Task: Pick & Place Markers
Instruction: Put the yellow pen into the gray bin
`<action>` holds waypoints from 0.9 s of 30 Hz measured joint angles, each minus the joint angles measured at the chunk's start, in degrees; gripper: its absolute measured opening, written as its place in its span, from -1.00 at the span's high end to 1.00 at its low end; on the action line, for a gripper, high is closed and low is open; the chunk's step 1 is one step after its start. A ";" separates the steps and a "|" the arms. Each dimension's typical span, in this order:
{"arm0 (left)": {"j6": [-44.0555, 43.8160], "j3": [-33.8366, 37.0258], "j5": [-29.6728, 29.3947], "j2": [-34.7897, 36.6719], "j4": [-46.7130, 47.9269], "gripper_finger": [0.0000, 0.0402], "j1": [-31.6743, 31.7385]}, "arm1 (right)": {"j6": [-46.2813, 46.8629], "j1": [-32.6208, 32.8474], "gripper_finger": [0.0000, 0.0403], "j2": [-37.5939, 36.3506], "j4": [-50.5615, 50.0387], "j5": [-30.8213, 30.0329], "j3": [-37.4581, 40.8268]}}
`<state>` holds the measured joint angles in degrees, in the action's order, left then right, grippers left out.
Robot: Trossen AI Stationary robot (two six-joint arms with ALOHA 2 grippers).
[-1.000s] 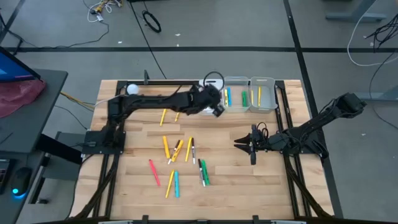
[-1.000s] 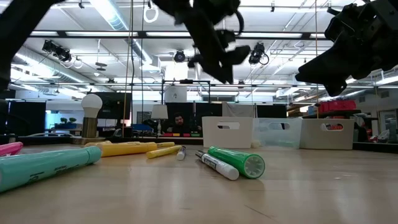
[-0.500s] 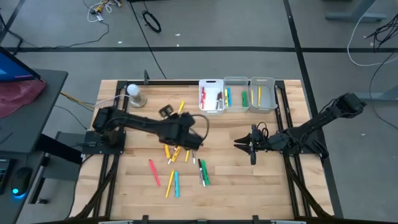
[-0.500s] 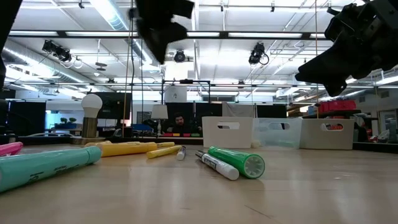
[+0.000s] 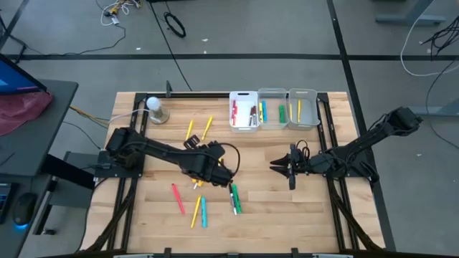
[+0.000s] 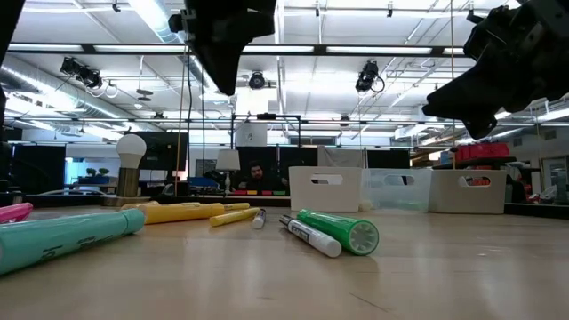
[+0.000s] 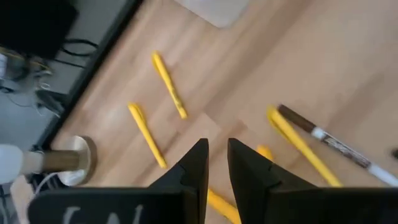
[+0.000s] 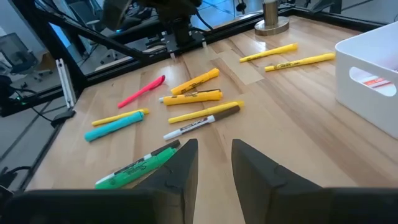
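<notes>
Left gripper (image 5: 219, 172): well above the loose markers (image 5: 202, 175) near the middle of the table (image 5: 287, 208). Fingers (image 7: 194, 167) only a narrow gap apart, a yellow marker on the table showing between them, nothing gripped.

Right gripper (image 5: 280, 165): at about 3 o'clock from that heap, well apart from it, hanging above bare wood. Fingers (image 8: 184, 163) parted, nothing held.

Around the heap, in the high view:
- at 12 o'clock, two yellow markers (image 5: 190, 131) side by side, apart from the rest;
- at 7 o'clock, a pink marker (image 5: 177, 198);
- at 6 o'clock, a yellow and a cyan marker (image 5: 204, 212) lying close together;
- at 5 o'clock, a green marker (image 5: 236, 198) beside a white-barrelled one.

At 1 o'clock along the far edge, a row of three bins: a white bin (image 5: 244, 95) with red and pink markers inside, then two clear bins (image 5: 272, 92), with cyan, green and yellow markers in them.

At 11 o'clock near the far left corner, a lamp-like bulb on a stand (image 5: 155, 109).
</notes>
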<state>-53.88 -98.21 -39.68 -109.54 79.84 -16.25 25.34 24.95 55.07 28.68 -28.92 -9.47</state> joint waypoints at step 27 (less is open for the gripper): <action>-26.69 31.22 -7.60 7.97 -20.18 -0.09 -4.43 | -15.45 2.46 0.75 -8.53 -16.20 7.33 -16.02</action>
<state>-80.56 -66.98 -47.28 -101.57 59.66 -20.68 9.90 27.41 46.54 12.48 -21.59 -25.50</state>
